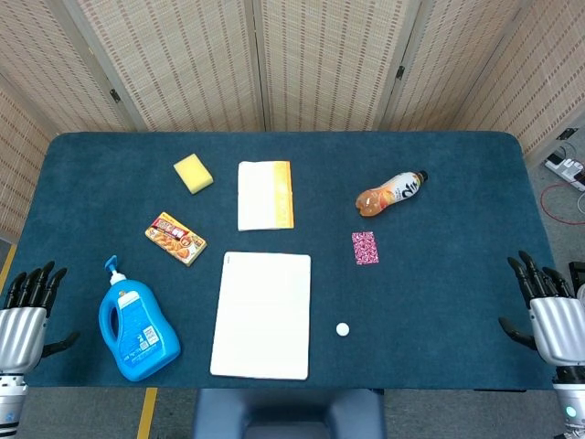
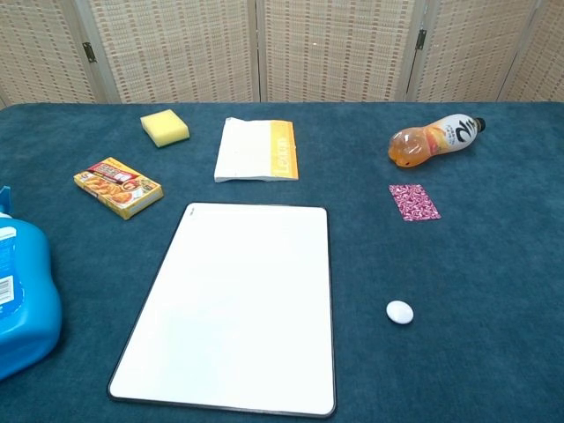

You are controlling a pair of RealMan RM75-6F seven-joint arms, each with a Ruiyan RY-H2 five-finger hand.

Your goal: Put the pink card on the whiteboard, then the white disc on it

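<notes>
Both hands empty, fingers spread — left hand (image 1: 27, 315) and right hand (image 1: 548, 315) parked at table edges. Pink card (image 1: 365, 248) and white disc (image 1: 343, 329) lie right of the bare whiteboard (image 1: 262, 314) — right hand's reach, likely.

bright, even overhead light, soft faint shadows, both views sharp, no glare.

Sponge (image 1: 193, 173), booklet (image 1: 265, 195), snack box (image 1: 175, 239), detergent jug (image 1: 137, 324), drink bottle (image 1: 391, 193).

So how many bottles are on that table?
2. A blue detergent bottle stands near the front left corner, and an orange drink bottle lies on its side toward the back right. No others show.
</notes>
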